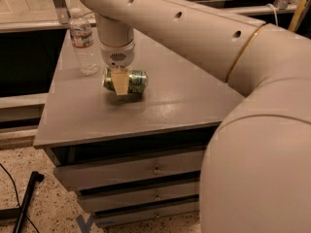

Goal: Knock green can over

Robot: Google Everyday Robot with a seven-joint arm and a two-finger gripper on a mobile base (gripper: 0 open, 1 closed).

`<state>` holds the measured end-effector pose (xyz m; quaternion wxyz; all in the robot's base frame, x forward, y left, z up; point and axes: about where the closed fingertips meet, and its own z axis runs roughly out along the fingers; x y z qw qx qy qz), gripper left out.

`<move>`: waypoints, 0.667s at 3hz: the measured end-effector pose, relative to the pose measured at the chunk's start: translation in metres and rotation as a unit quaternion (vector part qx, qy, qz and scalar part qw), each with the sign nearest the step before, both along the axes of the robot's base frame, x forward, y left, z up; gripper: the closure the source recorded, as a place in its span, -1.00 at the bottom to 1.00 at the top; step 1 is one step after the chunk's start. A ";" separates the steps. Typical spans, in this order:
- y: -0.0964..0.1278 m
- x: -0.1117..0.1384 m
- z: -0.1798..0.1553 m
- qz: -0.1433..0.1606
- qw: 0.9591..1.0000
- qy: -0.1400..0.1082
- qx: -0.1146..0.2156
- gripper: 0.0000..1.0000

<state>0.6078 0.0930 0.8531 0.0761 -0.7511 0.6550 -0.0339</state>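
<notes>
Water bottle stands upright at the left rear of the grey cabinet top, close beside the work area. To its right, the gripper points straight down onto the green can. The can lies on its side on the top, with its long axis running left to right. One tan finger crosses the can's near face and the other is hidden behind it. The fingers are opening to release the can. The arm fills the right of the view.

Risks: on release the can may roll toward the front edge and drop. A sideways withdrawal could clip the bottle and topple it.
</notes>
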 end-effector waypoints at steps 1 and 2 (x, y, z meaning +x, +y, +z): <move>0.003 0.000 -0.002 0.002 1.000 0.000 0.000 -0.65; 0.004 0.001 -0.003 0.003 1.000 0.000 0.001 -1.00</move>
